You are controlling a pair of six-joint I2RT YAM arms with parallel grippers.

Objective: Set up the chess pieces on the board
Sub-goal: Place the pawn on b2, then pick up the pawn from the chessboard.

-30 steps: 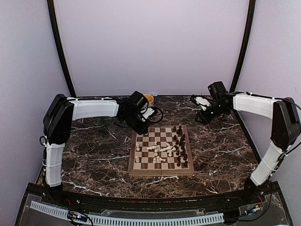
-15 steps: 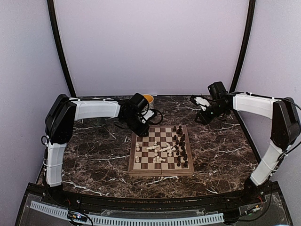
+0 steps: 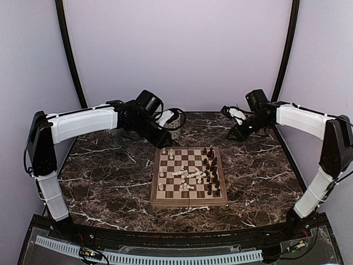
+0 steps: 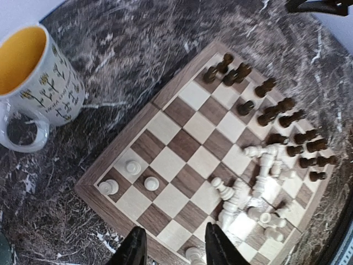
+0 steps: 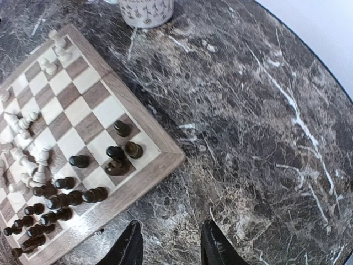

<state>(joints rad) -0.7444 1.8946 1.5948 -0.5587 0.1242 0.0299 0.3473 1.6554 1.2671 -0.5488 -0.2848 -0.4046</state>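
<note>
While left pincer, right pincer gape empty, cream pieces lie toppled on board, dark pieces crowd one side.

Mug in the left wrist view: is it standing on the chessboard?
No, the mug stands on the marble tabletop, apart from the board.

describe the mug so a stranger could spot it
Find the square wooden chessboard on the dark marble table. Just beyond its far left corner stands a white ceramic mug. It is the only cup, yellow inside with small plant prints.
</note>
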